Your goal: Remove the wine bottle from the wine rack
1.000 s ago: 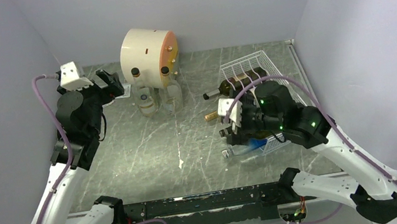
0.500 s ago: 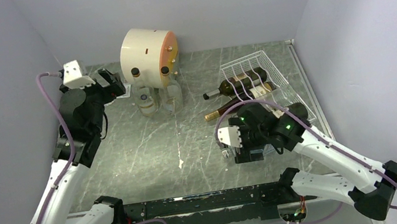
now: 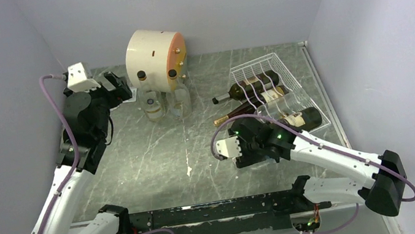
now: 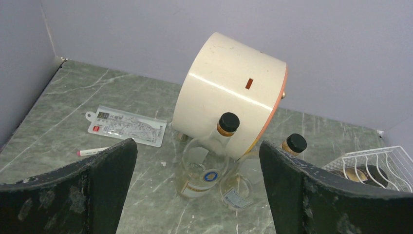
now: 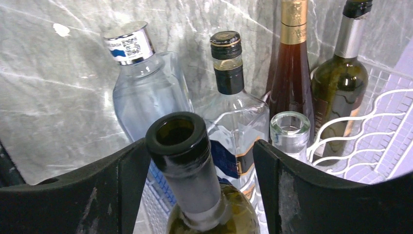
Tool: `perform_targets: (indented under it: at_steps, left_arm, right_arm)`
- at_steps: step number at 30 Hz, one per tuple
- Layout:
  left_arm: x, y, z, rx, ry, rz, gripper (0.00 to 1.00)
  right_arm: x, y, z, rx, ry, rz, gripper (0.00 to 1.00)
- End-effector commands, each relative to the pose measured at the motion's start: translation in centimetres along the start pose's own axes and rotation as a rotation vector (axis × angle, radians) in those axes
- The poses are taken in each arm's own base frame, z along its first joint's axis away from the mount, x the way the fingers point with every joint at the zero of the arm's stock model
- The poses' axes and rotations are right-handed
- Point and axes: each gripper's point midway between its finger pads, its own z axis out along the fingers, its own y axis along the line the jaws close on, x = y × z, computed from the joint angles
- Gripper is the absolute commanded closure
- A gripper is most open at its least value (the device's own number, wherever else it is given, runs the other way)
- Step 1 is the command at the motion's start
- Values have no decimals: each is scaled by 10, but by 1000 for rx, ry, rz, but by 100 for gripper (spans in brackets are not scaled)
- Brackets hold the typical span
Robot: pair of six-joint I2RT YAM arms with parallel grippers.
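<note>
Green glass sits nearest to us: the open-mouthed green wine bottle (image 5: 187, 170) has its neck between the black fingers of the right gripper (image 5: 199, 151). Those jaws stand spread around the neck, with a clear gap on the right; we cannot tell whether the left finger touches the lip. From above, we see the bottle's dark, pale-labelled body lying in the near part of the white wire wine rack (image 3: 289, 80), on the right side of the grey-green marbled table (image 3: 155, 156).

Just beyond the neck we find a bluish clear bottle with a silver cap (image 5: 141, 97), a clear square bottle with a black cap (image 5: 234, 117), and the open rim of another clear glass bottle (image 5: 290, 127). Farther along, a brown bottle with gold foil (image 5: 292, 73) and a dark green bottle with silver foil (image 5: 341, 83) lie in the rack's wavy cradles.

Well apart from the rack, the left gripper (image 4: 197, 148) hangs above the table with its jaws spread wide and empty. Ahead of it stand two clear glass bottles with black caps (image 4: 202, 173), just in front of the cream cylindrical drum with an orange face (image 4: 229, 83). Left of the drum lie a flat clear packet (image 4: 126, 126) and a white pen (image 4: 92, 151).
</note>
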Motion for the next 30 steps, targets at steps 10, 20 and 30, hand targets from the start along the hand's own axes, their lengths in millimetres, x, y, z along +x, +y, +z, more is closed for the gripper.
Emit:
perform_targets:
  at_steps: [10,20,30]
  left_arm:
    - [-20,-4,-5,14,-45,-32,1]
    - [-16,-3,-3,13,-41,-25,1]
    - [-14,-4,-1,15,-40,-12,1]
  right_arm:
    - [17,-9,7,133,113,-128,37]
    - [17,-10,-2,173,98,-140,60]
    - [11,-27,-42,290,2,-53,89]
